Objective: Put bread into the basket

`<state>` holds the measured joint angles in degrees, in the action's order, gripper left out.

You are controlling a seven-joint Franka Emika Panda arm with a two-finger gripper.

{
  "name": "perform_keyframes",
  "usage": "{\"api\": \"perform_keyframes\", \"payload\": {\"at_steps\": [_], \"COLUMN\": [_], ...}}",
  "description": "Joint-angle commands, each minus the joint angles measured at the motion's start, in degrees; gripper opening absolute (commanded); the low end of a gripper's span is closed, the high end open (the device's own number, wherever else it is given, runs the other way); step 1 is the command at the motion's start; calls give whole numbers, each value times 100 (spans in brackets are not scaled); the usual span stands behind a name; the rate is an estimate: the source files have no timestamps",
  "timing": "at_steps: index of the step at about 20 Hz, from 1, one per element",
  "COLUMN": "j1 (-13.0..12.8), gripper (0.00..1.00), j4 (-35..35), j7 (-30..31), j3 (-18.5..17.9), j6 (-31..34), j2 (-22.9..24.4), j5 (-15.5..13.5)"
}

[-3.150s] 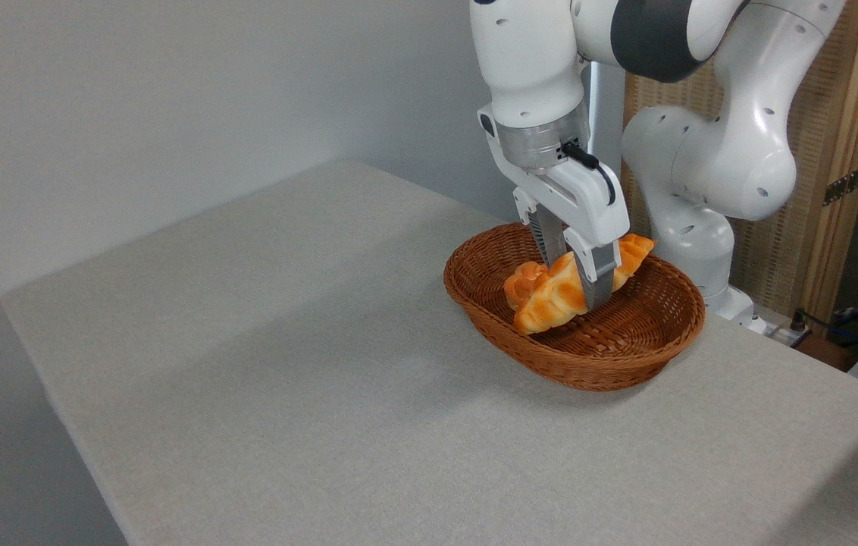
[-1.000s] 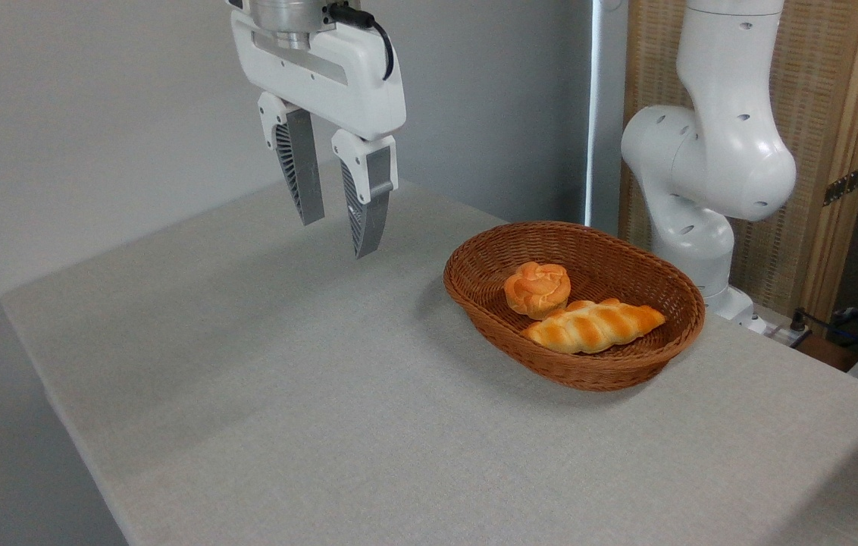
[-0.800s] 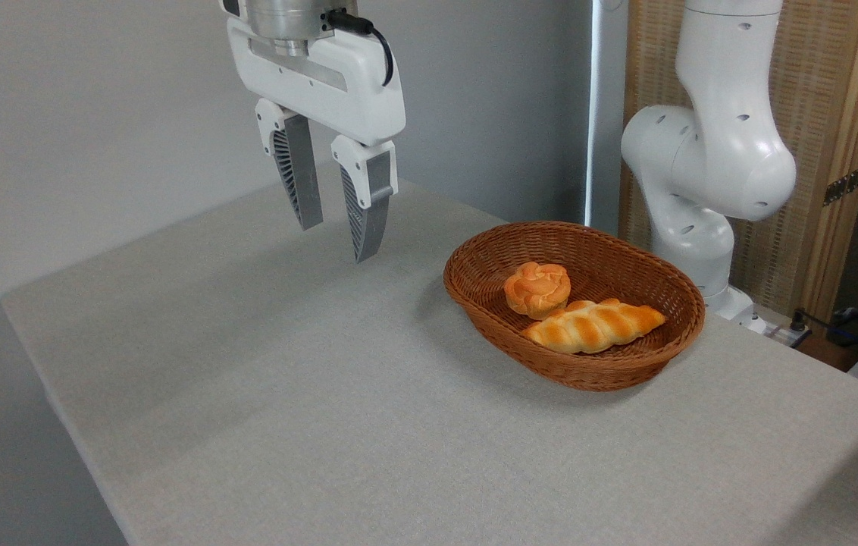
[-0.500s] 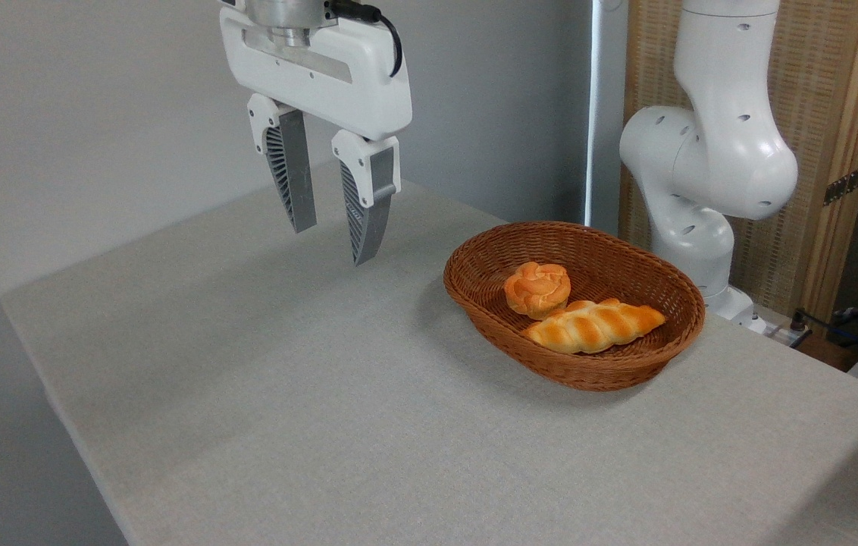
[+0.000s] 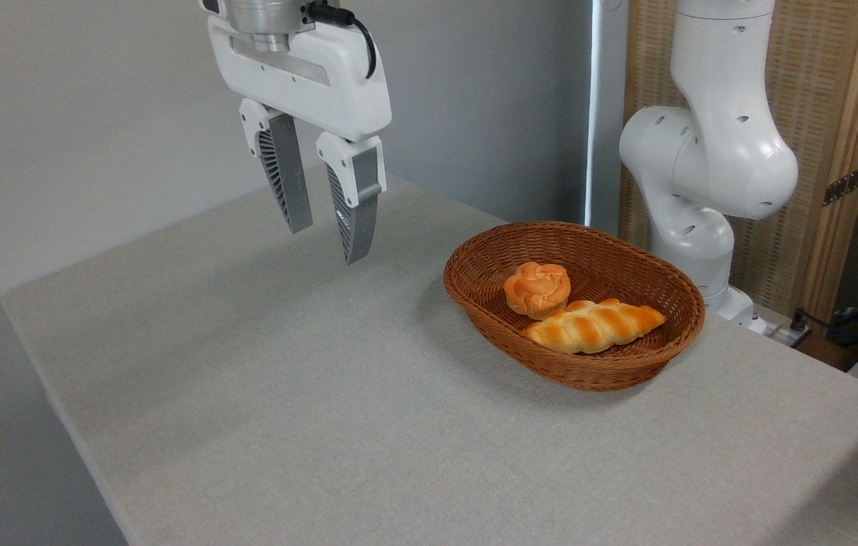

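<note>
- gripper [image 5: 327, 243] hangs high over the left half of the table [image 5: 247, 394], fingers spread, nothing held; it has drifted slightly further left in the last half second
- basket [image 5: 474, 262] sits well right of it, untouched
- bread [image 5: 592, 326] lies inside the basket, front side, beside the round bun [image 5: 537, 288], no longer gripped as it was three seconds ago
- placement looks done, arm retreating

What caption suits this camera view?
Long braided golden loaf and round bun in wicker basket; open gripper hovers left.
</note>
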<state>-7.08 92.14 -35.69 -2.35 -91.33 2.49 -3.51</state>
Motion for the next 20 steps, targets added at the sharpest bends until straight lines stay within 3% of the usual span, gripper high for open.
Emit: {"api": "perform_keyframes", "payload": {"at_steps": [1,6,20], "j1": [22,-4,-30], "gripper": [100,100,100], "j4": [-161,-135,-82], "j7": [-8,-25,-8], "j3": [15,24,103], "j6": [124,124,151], "j2": [-55,-55,-64], "j5": [96,272,290]}}
